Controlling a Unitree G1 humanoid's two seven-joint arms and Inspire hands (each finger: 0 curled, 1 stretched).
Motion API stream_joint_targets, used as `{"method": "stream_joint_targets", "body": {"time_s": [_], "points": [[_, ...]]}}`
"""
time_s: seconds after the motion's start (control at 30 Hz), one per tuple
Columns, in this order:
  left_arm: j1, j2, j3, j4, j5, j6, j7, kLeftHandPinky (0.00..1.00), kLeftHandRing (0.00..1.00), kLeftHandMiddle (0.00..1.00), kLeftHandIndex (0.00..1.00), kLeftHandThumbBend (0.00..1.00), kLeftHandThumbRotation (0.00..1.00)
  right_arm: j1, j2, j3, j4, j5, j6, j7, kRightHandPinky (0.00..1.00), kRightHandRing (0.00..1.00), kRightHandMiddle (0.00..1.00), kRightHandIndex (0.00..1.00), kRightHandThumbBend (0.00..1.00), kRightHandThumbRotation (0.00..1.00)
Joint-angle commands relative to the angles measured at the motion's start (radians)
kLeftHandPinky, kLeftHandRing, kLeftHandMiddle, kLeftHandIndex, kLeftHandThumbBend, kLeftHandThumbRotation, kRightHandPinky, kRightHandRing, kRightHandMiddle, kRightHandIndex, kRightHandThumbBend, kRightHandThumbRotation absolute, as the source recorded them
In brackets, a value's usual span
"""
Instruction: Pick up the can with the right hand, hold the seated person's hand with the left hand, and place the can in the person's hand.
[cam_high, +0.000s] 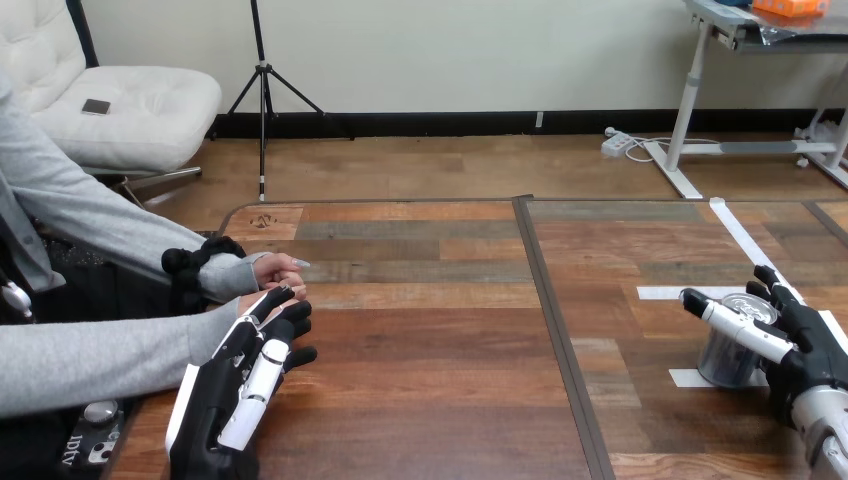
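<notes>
The right hand (810, 345) is open around the can (722, 358) at the right side of the table (430, 340). Its thumb is lying across the can's near wall just below the rim, and its fingers are extending open along the far side. The can is standing upright on a strip of white tape (685, 378), base flat on the wood.

The left hand (235, 385) is hovering at the table's left edge with its fingers loosely extended. They are reaching up against the person's hands (278, 272), which are resting together there. I am not seeing any finger curled round a hand or wrist, so this is looking like touching rather than holding. The person's nearer hand is mostly hidden behind those fingers.

The step in hand, as I am judging it, is securing and lifting the can. Doing it well is meaning a firm squeeze at mid-height with thumb and fingers opposed. The lift should be going straight up before any sideways travel, so the base is not dragging on the tape. Squeezing too near the rim is risking a tilt (a thin can wall may also be denting).

The can's long axis is running vertically, its top facing the ceiling and showing as a pale ellipse. Keeping that axis upright across the table should be making the handover easier, since the person's hands are well apart from it, on the opposite side.
</notes>
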Motion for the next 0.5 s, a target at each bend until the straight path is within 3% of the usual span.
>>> {"method": "stream_joint_targets", "body": {"time_s": [0.0, 0.47], "points": [[-0.061, 0.007, 0.008, -0.037, -0.01, -0.002, -0.006, 0.75, 0.84, 0.81, 0.84, 0.42, 0.64, -0.021, 0.012, -0.004, -0.009, 0.006, -0.021, -0.001, 1.0, 0.99, 0.97, 0.98, 1.0, 0.09], [-0.063, 0.001, 0.011, -0.032, 0.002, -0.014, 0.015, 0.75, 0.83, 0.81, 0.83, 0.46, 0.63, -0.015, -0.002, 0.037, -0.015, -0.046, -0.024, -0.049, 0.89, 0.92, 0.91, 0.93, 0.99, 0.01]]}}
